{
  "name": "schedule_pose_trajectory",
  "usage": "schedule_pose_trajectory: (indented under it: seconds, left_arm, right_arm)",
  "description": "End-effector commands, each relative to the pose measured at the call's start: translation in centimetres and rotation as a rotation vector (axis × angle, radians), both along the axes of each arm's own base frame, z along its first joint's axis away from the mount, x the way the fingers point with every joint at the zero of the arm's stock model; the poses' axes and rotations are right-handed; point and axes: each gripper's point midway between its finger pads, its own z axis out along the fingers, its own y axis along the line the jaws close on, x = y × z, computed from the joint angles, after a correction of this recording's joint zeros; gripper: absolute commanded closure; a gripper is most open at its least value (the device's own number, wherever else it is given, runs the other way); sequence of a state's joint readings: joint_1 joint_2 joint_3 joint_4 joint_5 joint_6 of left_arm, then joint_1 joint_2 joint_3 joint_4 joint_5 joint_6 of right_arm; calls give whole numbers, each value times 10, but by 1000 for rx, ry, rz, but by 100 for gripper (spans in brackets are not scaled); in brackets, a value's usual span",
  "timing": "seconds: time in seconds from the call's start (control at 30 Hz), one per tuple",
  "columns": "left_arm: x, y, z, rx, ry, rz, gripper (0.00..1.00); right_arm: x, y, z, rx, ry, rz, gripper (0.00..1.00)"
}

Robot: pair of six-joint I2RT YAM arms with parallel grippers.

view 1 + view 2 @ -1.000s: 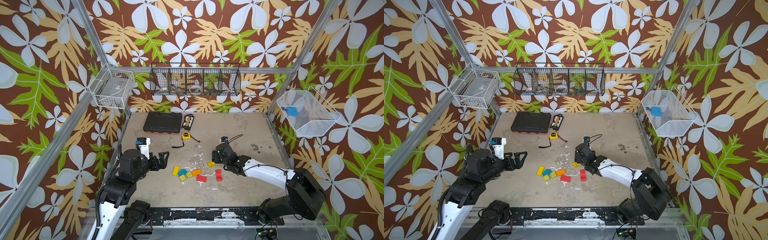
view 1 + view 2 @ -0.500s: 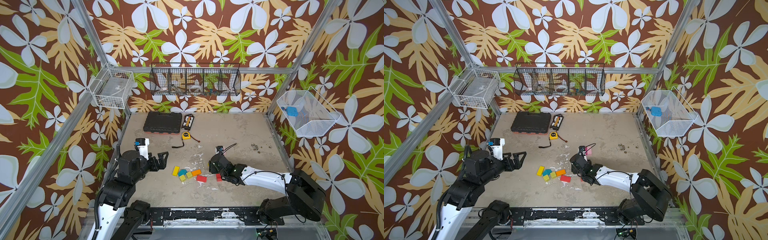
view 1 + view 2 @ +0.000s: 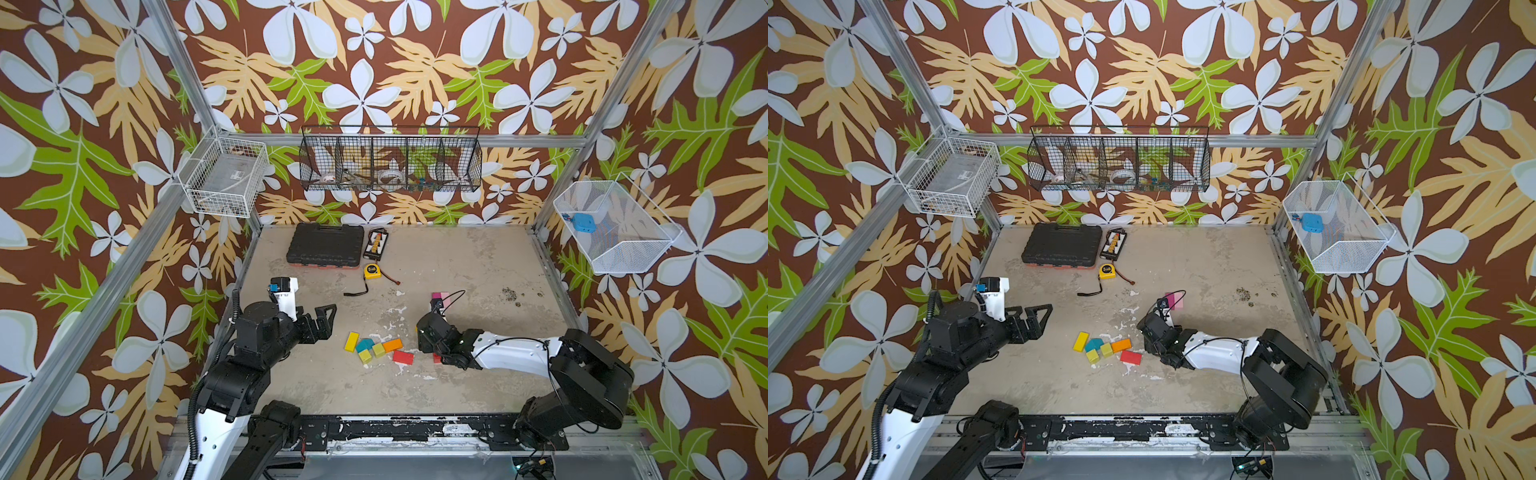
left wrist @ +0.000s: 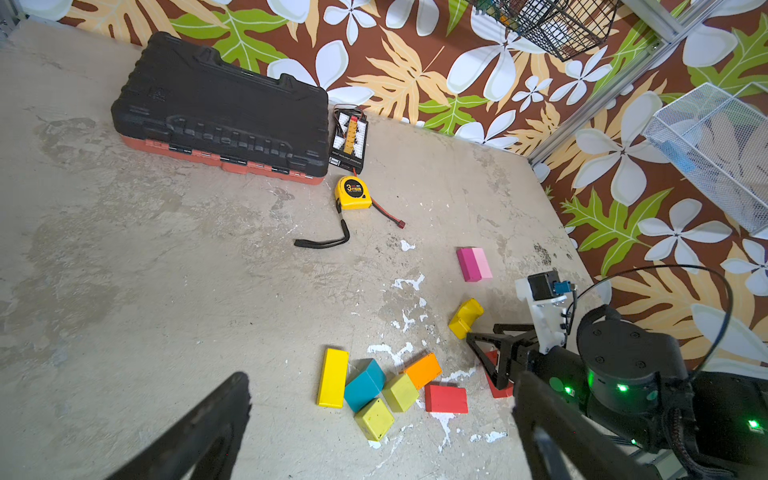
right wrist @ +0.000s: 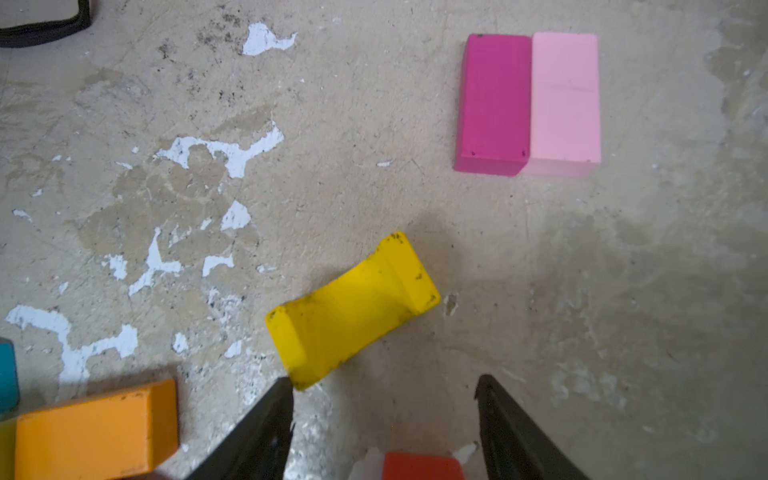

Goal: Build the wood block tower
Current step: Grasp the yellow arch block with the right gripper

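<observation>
The right jaws stand partly apart, low over the tabletop (image 3: 478, 257). They straddle a small red wooden block (image 5: 422, 467) without visibly pinching it, since a gap shows on one side of it in the right wrist view. The left jaws are spread wide and empty, hovering just left of the loose blocks in both top views. At the back of the tabletop lie a black plastic tool case with a red base (image 3: 325, 245), a small black connector board (image 3: 376, 245) just beside it, and a yellow round tape measure (image 3: 372, 271) with its black strap trailing forward. All three lie behind the blocks, well apart from both pairs of jaws. A yellow wooden arch block (image 5: 353, 307) lies tilted just ahead of the right jaws, one corner right at a black fingertip (image 5: 286, 386); whether they touch I cannot tell. Farther ahead, a magenta wooden brick (image 5: 494, 104) and a pale pink wooden brick (image 5: 565, 99) lie flat, touching along their long sides. Between the two pairs of jaws a cluster lies flat: a yellow wooden brick (image 3: 351, 341), a teal wooden block (image 3: 365, 345), a lime wooden cube (image 3: 379, 350), a yellower lime cube (image 3: 365, 356), an orange wooden brick (image 3: 392, 345) and a red wooden brick (image 3: 403, 356).
</observation>
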State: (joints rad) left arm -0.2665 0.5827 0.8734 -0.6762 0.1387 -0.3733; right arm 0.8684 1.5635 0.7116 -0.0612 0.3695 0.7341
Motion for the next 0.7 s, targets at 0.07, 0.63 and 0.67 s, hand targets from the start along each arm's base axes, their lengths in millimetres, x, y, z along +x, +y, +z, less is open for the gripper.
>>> schedule_pose_trajectory:
  seconds: [0.07, 0.63, 0.67]
  left_arm:
    - [1, 1, 6, -10, -17, 11, 0]
    - [-1, 0, 7, -12, -26, 5, 0]
    - [-1, 0, 6, -11, -24, 4, 0]
  right_arm:
    - [10, 0, 1, -38, -24, -16, 23]
    - [39, -24, -7, -87, -10, -96, 22]
    - [38, -23, -7, -79, -9, -92, 22]
